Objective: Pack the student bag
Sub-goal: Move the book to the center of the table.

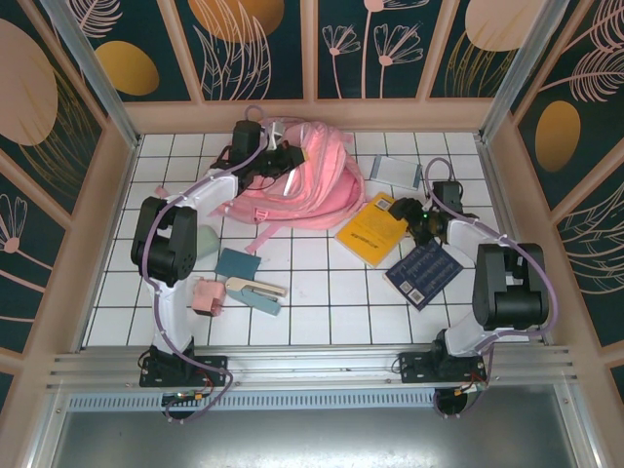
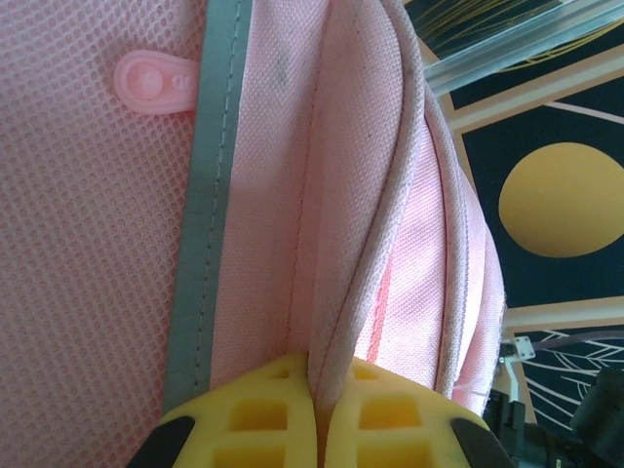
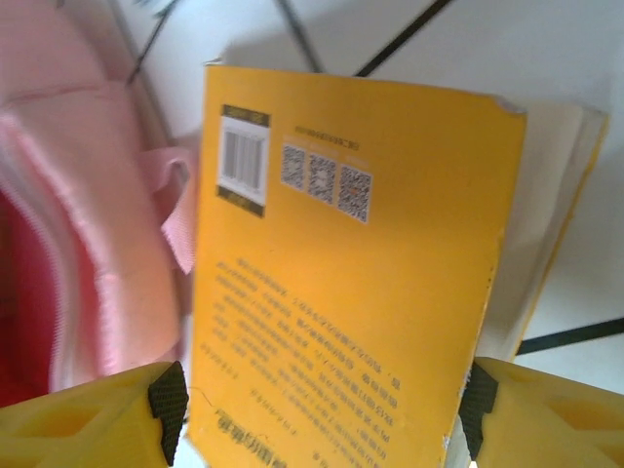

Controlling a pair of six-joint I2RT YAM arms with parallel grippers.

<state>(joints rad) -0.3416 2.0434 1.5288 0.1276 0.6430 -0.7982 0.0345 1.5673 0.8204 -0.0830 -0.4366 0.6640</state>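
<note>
White tiles cover the table (image 1: 322, 292), and dark walls with painted flowers stand around it. From above, the pink bag (image 1: 312, 185) lies at the far middle of the table, mouth turned to the right. The left gripper (image 1: 283, 161) sits on the bag's top edge. The right gripper (image 1: 417, 220) is at the far end of a yellow book (image 1: 373, 230), just beside the bag. A blue book (image 1: 425, 273) lies near it, and small teal and pink things lie close together on the left.

On the left wrist, the left gripper (image 2: 317, 400) is closed tight on a fold of the bag (image 2: 361, 175), right next to a corded seam. A grey strip (image 2: 210, 195) and a pink pull tab (image 2: 151, 83) sit beside it. The cloth looks soft and floppy, so I think the bag will sag and fold if it is lifted by one spot. The corded edge looks like the firmest place to pinch, and it should hold the mouth open.

On the right wrist, the right gripper (image 3: 322, 405) stands wide with the yellow book (image 3: 341, 253) between its pads. The pads look to be right at the book's sides, but I cannot tell if they are squeezing it. The bag (image 3: 97, 195) is just to the left, its red inside showing. The book looks stiff, so I think it should slide in flat
</note>
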